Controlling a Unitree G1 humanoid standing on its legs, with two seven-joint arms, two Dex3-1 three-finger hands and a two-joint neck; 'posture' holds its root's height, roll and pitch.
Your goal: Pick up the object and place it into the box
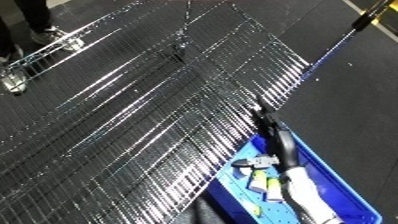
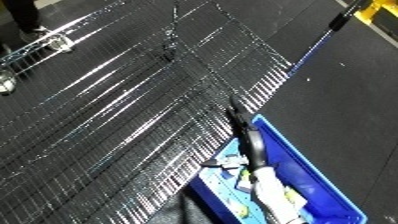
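A blue bin (image 1: 345, 176) stands at the lower right, against the edge of a wire shelf. Inside it lie small objects, some of them pale yellowish. My right forearm (image 1: 306, 195) comes up from the lower edge over the bin. My right hand (image 1: 272, 131) stretches past the bin's far corner to the shelf's edge, fingers straight, with nothing visible in it. My left hand shows in neither view.
A large wire shelf (image 1: 151, 110) lies tilted across most of the view, with a person's legs and white sneakers at its left end. Dark floor (image 1: 355, 95) lies to the right. A shiny metal pole (image 1: 360, 20) with a black sleeve stands at the top right, a yellow thing behind it.
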